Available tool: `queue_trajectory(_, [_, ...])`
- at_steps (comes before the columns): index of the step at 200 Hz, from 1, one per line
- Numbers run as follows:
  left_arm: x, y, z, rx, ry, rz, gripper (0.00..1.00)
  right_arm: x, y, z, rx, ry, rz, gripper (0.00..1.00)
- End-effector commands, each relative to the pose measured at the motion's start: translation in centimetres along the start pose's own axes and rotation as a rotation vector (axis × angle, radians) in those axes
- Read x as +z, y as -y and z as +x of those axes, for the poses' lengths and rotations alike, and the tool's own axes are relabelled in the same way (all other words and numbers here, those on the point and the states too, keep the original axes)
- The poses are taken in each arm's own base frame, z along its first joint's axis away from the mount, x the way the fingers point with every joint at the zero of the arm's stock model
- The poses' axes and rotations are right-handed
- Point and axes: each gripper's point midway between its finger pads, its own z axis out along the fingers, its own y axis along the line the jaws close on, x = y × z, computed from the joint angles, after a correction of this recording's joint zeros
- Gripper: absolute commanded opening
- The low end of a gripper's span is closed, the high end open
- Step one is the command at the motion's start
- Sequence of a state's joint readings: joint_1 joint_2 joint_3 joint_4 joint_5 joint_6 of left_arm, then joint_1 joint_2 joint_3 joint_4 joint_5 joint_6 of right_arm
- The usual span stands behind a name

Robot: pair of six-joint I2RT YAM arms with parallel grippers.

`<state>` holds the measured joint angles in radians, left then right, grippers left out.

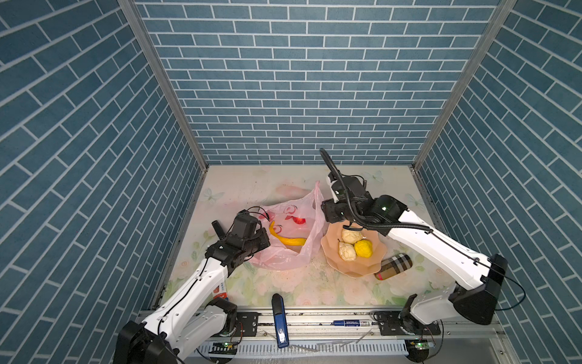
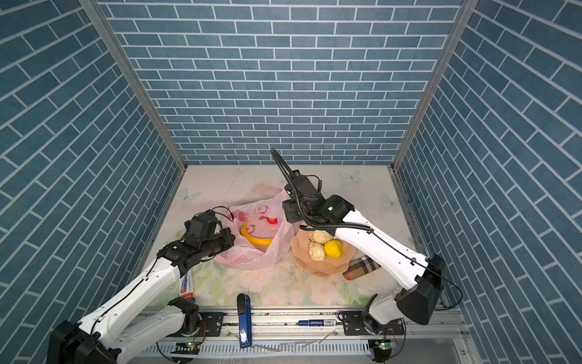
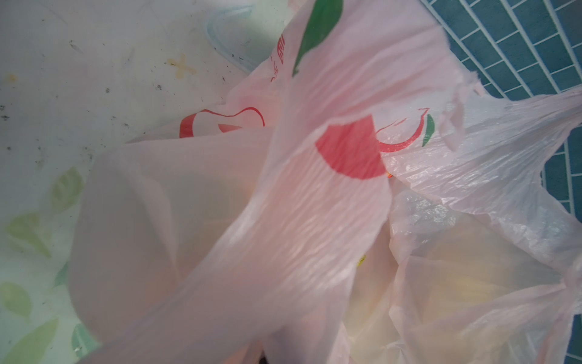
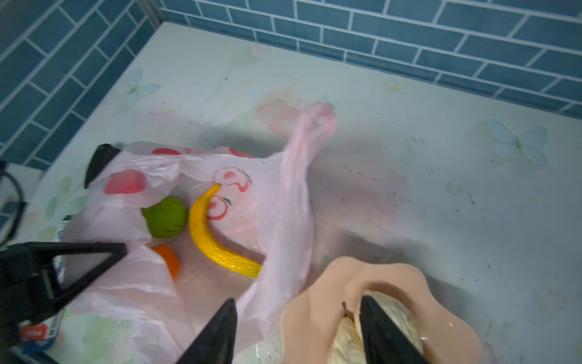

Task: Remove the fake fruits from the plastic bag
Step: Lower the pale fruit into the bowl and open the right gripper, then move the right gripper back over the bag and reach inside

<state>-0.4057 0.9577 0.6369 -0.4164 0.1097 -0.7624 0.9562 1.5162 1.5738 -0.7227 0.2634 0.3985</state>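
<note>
Presently the plastic bag (image 1: 283,259) is seen lying just left of the surface's middle, its mouth gaping, with one loop handle (image 1: 317,193) raised toward the back edge. The bag's rim on the side of the left edge is pinched by the left gripper (image 1: 263,242), whose jaws are pressed together on the film (the left wrist view is filled with draped pink plastic). Inside the bag the banana (image 1: 285,239) is laid across the middle. In the right wrist view a green ball (image 4: 165,216) and an orange ball (image 4: 168,260) are tucked beside it, and in a top view a red ball (image 1: 299,220) is made out through the film. Just beside the bag, toward the right edge, a peach plate (image 1: 356,268) is set. A cream ball (image 1: 352,235), a second cream ball (image 1: 346,252) and a yellow ball (image 1: 363,248) are gathered on it, touching. The right gripper (image 4: 297,299) is held over the plate's rim nearest the bag, its fingers spread apart, with nothing between them. A checked cylinder (image 1: 393,266) is laid just beside the plate, toward the front right corner.
</note>
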Motion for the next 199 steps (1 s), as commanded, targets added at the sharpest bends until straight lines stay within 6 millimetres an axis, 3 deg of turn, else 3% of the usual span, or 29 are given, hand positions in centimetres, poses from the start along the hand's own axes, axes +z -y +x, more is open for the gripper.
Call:
queue_trajectory(1, [0.0, 0.0, 0.9, 0.015, -0.019, 0.026, 0.00, 3.1, -4.6, -0.1, -0.090, -0.050, -0.073, 0.61])
queue_trajectory(29, [0.2, -0.7, 1.7, -0.002, -0.035, 0.021, 0.00, 8.1, -9.9, 1.0, -0.081, -0.122, -0.202, 0.59])
queue_trajectory(66, [0.2, -0.8, 1.8, -0.010, -0.028, 0.024, 0.00, 13.1, -11.7, 4.6, -0.035, -0.241, -0.235, 0.56])
queue_trajectory(123, [0.1, 0.3, 0.8, -0.010, -0.003, 0.056, 0.00, 17.8, -11.1, 9.1, 0.014, -0.354, -0.155, 0.53])
queue_trajectory(146, [0.0, 0.6, 0.8, -0.010, -0.003, 0.076, 0.00, 19.7, -9.9, 9.1, 0.053, -0.331, -0.096, 0.54])
queue_trajectory(168, [-0.1, 0.5, 1.2, -0.010, -0.013, 0.080, 0.00, 20.5, -9.0, 7.7, 0.099, -0.282, -0.068, 0.56])
queue_trajectory(173, [-0.2, 0.5, 1.3, -0.007, -0.014, 0.082, 0.00, 21.7, -8.6, 8.6, 0.101, -0.299, -0.047, 0.57])
queue_trajectory(199, [-0.2, 0.3, 1.8, -0.010, -0.030, 0.088, 0.00, 22.3, -6.9, 8.1, 0.129, -0.299, 0.022, 0.58])
